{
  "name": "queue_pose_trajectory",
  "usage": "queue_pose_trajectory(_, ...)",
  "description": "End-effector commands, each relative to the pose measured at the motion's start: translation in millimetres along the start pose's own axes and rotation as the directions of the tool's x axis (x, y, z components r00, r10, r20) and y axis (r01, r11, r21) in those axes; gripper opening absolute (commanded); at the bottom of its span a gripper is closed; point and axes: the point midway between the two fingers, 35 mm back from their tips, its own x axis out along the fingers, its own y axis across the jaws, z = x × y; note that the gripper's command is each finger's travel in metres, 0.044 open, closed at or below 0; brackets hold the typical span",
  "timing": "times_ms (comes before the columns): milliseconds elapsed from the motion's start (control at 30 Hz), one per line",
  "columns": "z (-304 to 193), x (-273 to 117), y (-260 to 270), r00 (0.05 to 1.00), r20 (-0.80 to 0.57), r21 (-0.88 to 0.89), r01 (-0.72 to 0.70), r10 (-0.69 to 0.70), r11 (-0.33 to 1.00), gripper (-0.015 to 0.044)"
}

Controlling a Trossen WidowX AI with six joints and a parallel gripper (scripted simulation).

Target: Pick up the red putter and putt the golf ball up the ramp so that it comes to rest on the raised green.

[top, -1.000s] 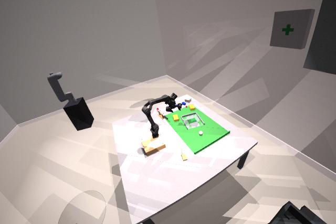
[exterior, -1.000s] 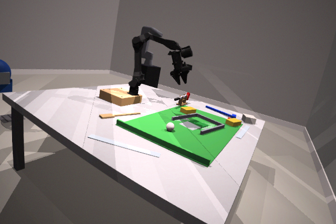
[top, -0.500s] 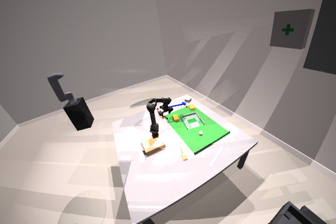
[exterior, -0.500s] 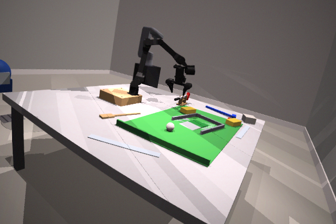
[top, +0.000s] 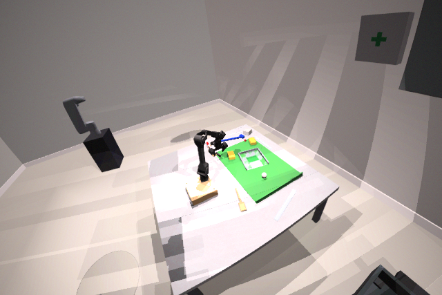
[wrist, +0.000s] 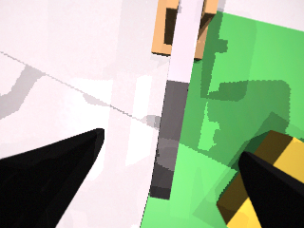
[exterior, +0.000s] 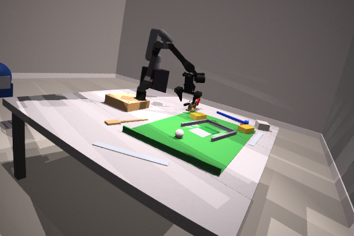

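Your claw [exterior: 188,96] hangs wide open with nothing between its fingers, poised just above the putter [exterior: 194,104] near the far edge of the surface [exterior: 177,187]. In the wrist view the two dark fingers sit at the lower left and lower right, and between them runs the putter's shaft [wrist: 173,119], pale at the top and grey lower down, lying along the border where the white surface meets the mat [wrist: 228,76]. At the top of that view you can see a tan stand [wrist: 163,28] holding the shaft.

From the exterior view the putter rests in that small tan stand [exterior: 192,108] just off the mat's far edge, with a bit of red showing beside the right finger. One yellow block [exterior: 198,115] sits on the mat just beside the stand; a second yellow block [exterior: 245,128] lies toward the far right corner of the mat.

The ball [exterior: 179,132] is white and rests on the green mat [exterior: 177,145], nearer the mat's front edge, just outside the grey-walled frame [exterior: 225,135] around the green.

A blue rod [exterior: 231,117] and a pale grey block [exterior: 262,125] lie near the far right corner of the surface. A wooden paddle [exterior: 125,120] lies left of the mat, and a long pale strip [exterior: 130,153] lies near the front edge. The arm stands on a wooden base [exterior: 125,101].

No writing can be read; the only marking is a green cross on the wall box [top: 383,38].
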Motion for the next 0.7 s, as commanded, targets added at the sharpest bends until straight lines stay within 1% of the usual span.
queue_pose_trajectory(0,-4.1,16.1,1.6,1.0,0.001,-0.003,-0.007,0.007,1.0,0.044)
queue_pose_trajectory(233,-5.2,20.2,1.7,1.0,0.001,-0.003,-0.007,0.007,1.0,0.044)
queue_pose_trajectory(667,-10.4,39.3,1.9,1.0,0.001,-0.003,-0.007,0.007,1.0,0.044)
